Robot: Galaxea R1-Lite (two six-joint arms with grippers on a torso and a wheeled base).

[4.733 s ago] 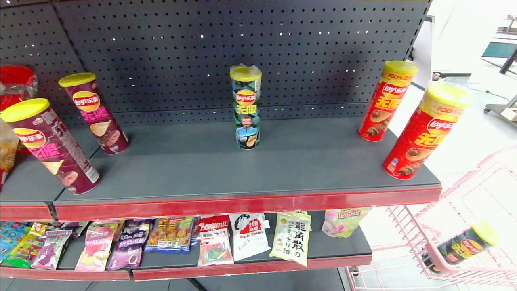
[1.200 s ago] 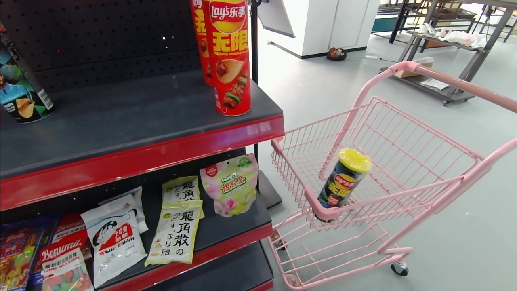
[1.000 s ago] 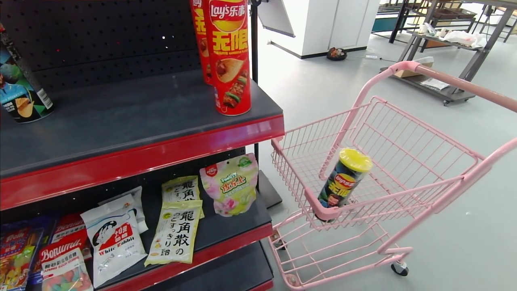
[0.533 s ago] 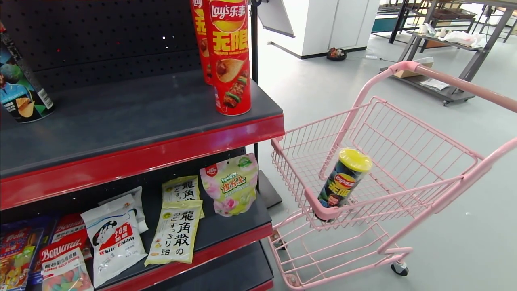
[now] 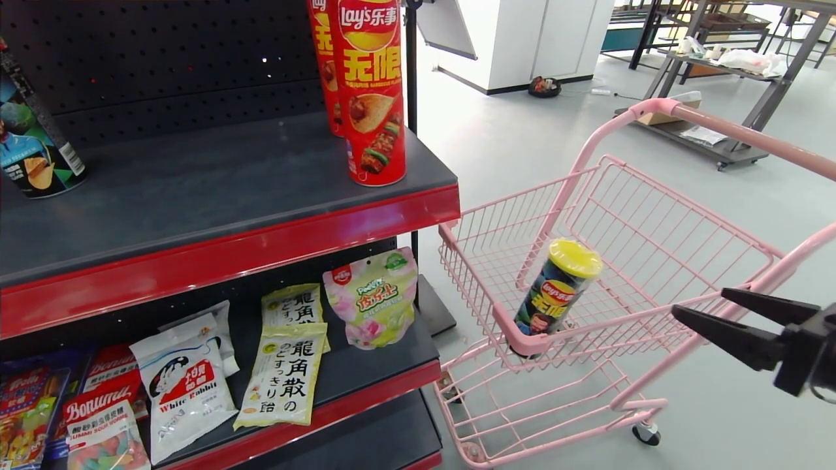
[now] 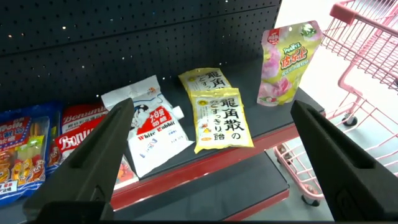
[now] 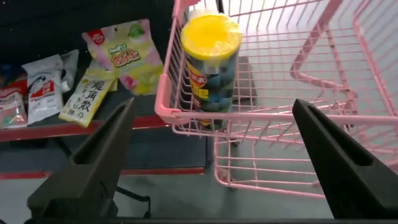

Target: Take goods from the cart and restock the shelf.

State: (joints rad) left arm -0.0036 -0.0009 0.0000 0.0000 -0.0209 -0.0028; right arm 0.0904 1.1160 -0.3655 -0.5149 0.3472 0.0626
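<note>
Overhead, spread right end effector (image 5: 697,301) hangs beside cart (image 5: 511,325); wrist view faces can (image 7: 211,74).

One pink cart (image 5: 718,129), two red cans (image 5: 372,98), two dark cans (image 5: 555,294), two yellow bags (image 5: 281,378), two white bags (image 5: 186,391), two red bags (image 5: 98,414), one pink pouch (image 5: 372,300)
</note>
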